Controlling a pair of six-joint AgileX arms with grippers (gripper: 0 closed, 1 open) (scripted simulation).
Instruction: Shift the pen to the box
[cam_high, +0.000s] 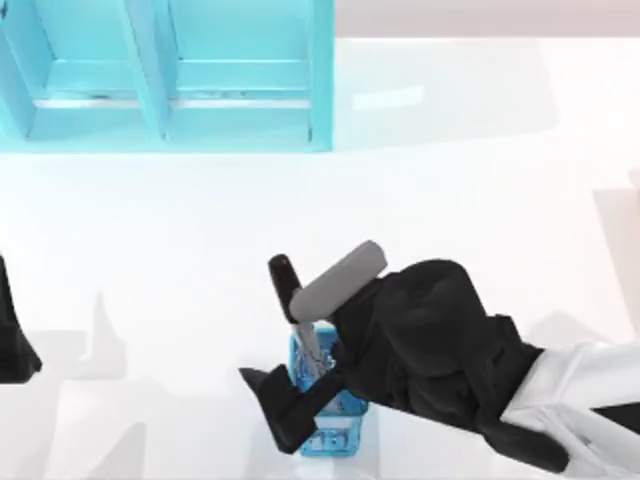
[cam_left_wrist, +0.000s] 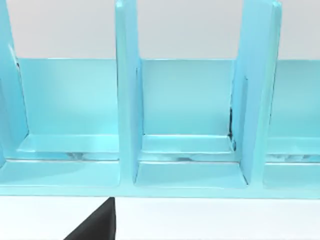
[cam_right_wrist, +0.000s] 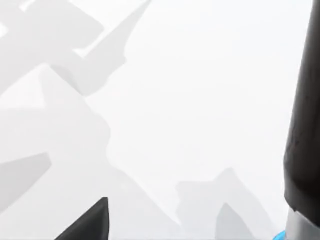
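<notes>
Here, near the table's (cam_high: 180, 230) front edge, slightly right of its middle, the right gripper (cam_high: 290, 370) has reached down over a small blue cup (cam_high: 335, 430). The pen (cam_high: 300, 320) stands in that cup, black cap upward and leaning toward the back. A grey rounded part of the gripper shows beside the cap and a black finger at the cup's front side, so the gripper seems to bracket the pen; whether the fingers already pinch it I cannot tell. In the right wrist view the cap (cam_right_wrist: 302, 125) rises close alongside the camera, with a sliver of silver barrel and blue rim beneath.

The step in hand looks like the grasp. It would go best by closing on the barrel below the cap, then lifting straight up along the pen's lean until it clears the rim, lest the cup tip or drag.

The left gripper (cam_high: 15, 340) waits at the left edge. The box (cam_high: 170, 80), a light-blue rack of compartments, sits at the back left corner.
</notes>
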